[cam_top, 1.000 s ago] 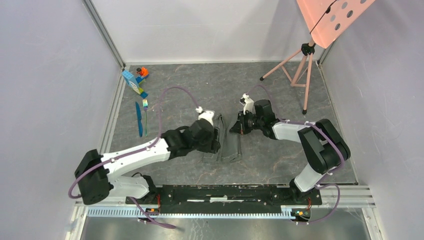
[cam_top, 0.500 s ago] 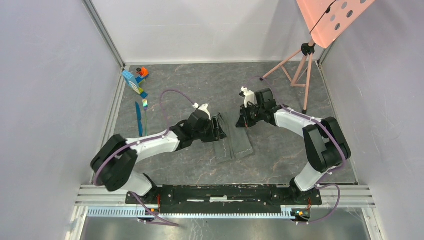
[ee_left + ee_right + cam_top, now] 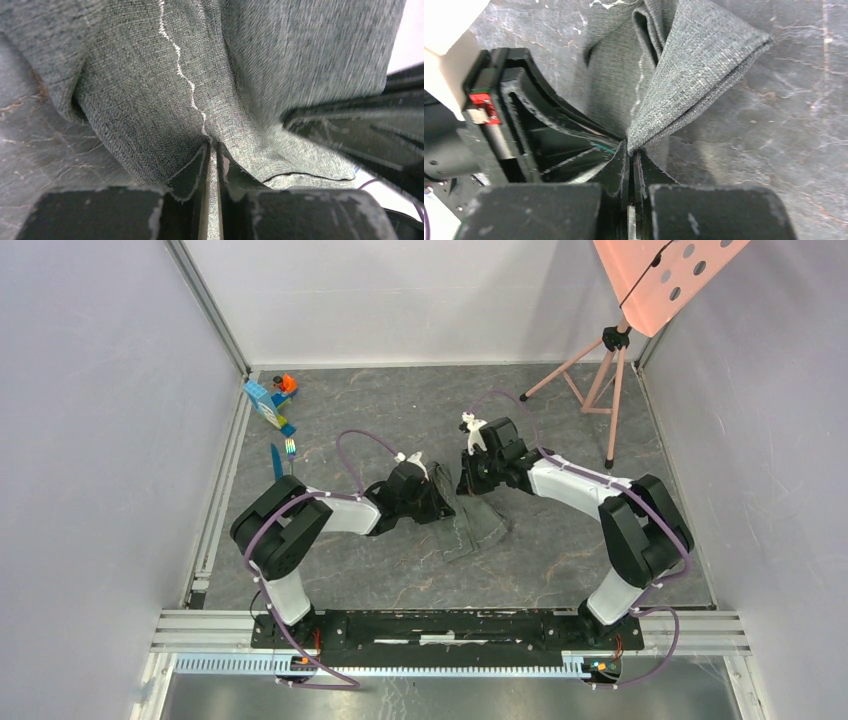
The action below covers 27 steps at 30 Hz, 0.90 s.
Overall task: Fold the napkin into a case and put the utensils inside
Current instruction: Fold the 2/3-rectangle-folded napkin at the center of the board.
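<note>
The dark grey cloth napkin (image 3: 478,525) with a pale stitched line lies near the middle of the dark marbled desk (image 3: 400,400), between the two arms. It is bunched into a narrow, layered strip. Its long axis runs from the far side toward the arm bases, with the far end leaning left and the near end angled right. The near part lies flat on the desk and the far end is gathered up where both claws meet it.

The left claw (image 3: 440,498) comes in from the left. In its wrist view the fingers are pressed together on a fold of cloth, right where the stitched line (image 3: 180,75) runs down into them. The right claw (image 3: 474,483) reaches in from the far right. Its wrist view shows the fingers clamped on a doubled corner of the napkin, which fans out away from them. The two claws sit just beside each other.

Well apart, by the left edge of the desk, lie the slim blue plastic knife (image 3: 276,460) and the thin fork with a shiny rainbow-green head (image 3: 290,447). Both point far to near, and the left arm's elbow hides their near ends.
</note>
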Available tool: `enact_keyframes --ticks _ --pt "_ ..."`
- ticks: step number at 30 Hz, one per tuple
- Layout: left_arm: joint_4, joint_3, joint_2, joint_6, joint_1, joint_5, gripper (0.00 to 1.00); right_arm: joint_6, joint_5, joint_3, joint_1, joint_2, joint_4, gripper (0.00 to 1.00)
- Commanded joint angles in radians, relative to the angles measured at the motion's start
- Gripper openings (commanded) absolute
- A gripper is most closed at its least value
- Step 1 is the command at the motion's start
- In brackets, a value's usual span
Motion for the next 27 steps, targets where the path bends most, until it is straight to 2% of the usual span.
enact_keyframes --ticks 1,8,11,17,21,27 --pt "0.069 -0.016 0.036 -0.014 0.004 -0.02 0.14 0.208 0.07 0.016 0.057 0.015 0.076 0.0" --pt "0.062 -0.056 0.015 0.041 0.004 -0.066 0.12 0.627 0.058 -0.229 0.098 -0.027 0.537 0.01" --pt "0.041 -0.056 -0.009 0.073 0.004 -0.073 0.13 0.75 0.131 -0.285 0.125 -0.031 0.639 0.0" --pt "-0.038 -0.065 -0.144 0.116 0.004 -0.033 0.27 0.796 0.233 -0.286 0.156 -0.031 0.621 0.01" --pt "-0.156 -0.076 -0.291 0.13 0.004 -0.024 0.43 0.763 0.26 -0.276 0.155 -0.044 0.567 0.0" --pt "-0.304 -0.148 -0.459 0.119 0.02 -0.189 0.58 0.634 0.275 -0.195 0.167 -0.029 0.441 0.0"
